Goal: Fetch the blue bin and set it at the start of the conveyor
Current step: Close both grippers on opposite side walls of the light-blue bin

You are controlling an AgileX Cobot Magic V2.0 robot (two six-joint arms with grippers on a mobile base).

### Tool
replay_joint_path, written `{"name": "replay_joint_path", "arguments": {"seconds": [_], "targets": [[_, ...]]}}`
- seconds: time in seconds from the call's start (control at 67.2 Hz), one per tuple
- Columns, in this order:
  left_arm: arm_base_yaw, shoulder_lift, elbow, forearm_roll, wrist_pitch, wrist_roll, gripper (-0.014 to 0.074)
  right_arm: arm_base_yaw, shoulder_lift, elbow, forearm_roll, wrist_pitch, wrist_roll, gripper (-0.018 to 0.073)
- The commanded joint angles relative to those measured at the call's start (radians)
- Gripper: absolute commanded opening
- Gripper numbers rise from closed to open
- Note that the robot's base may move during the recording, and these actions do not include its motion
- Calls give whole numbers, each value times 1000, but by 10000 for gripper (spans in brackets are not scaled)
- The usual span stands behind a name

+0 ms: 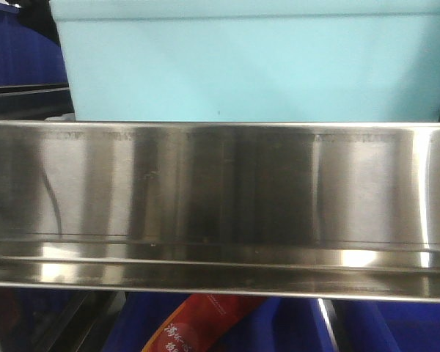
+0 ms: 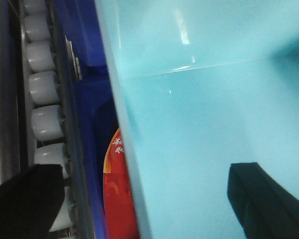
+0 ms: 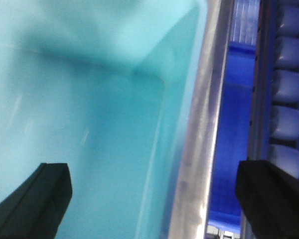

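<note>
Left wrist-mounted view has the left end effector (image 2: 139, 172) spread wide across the blue bin (image 2: 209, 124) wall, one finger inside the tub, the other outside over the white rollers (image 2: 45, 87). It's released, clamping nothing. The right end effector (image 3: 152, 169) mirrors it on the opposite wall, just as wide, nothing pinched. The bin sits on the steel roller rack (image 1: 220, 191), behind its front rail. A dark blue bin (image 2: 89, 99) and a red packet (image 2: 117, 199) show between the left one's outer finger and the tub wall. This looks like the fetch step, pre-grasp. Next, both must close on their walls together, then lift level; conveyor start isn't in view
</note>
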Motion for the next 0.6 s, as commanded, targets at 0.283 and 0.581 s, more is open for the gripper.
{"name": "replay_joint_path", "arguments": {"seconds": [0.283,0.581], "targets": [[2,-6,-9,-2,-5,-5,313,-1,29,-8,-10,-7,4,66],[2,-6,-9,-2,25,-5,-111,-1,29,-8,-10,-7,4,-145]]}}
